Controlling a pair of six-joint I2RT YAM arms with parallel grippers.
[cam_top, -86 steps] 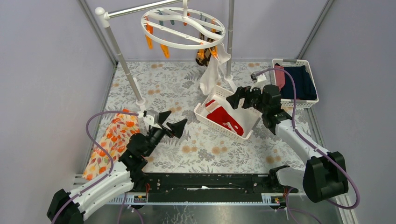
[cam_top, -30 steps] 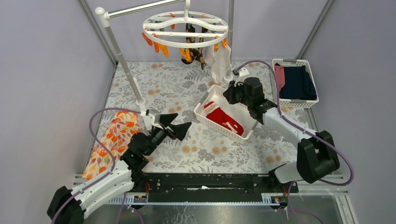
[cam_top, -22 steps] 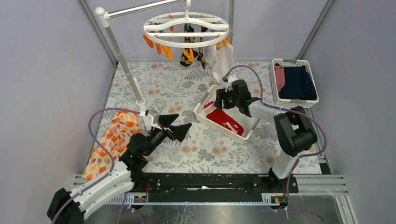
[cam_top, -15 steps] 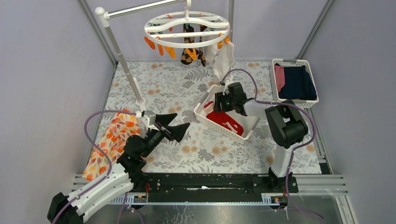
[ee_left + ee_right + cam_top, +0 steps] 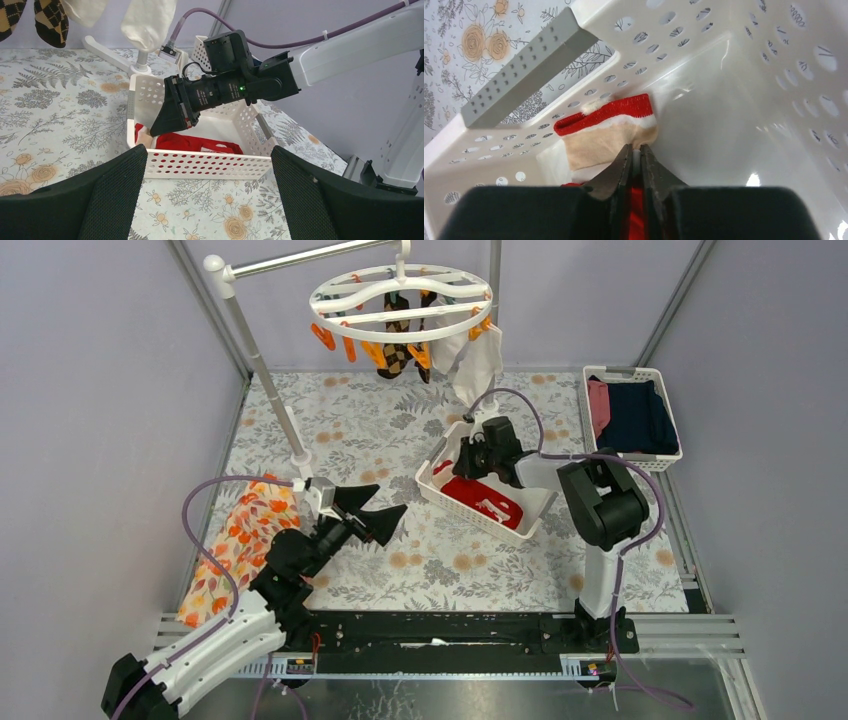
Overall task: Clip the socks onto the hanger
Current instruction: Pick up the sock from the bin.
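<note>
Sock point(image 5: 611, 109), red with tan, in white basket point(image 5: 704, 90), right pincer point(image 5: 634, 149) pinching its fabric, left pincer point(image 5: 209, 151) spread wide, well apart

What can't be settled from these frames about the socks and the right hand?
- Right hand grip: in the right wrist view, its nearly closed fingers sit over the red sock and hide whether cloth is pinched.
- Sock count in the basket: the right arm covers it in the top view, and the near wall hides it in the left wrist view.
- Which hanger clips hold the hung socks: too small in the top view, cut off in the left wrist view.
</note>
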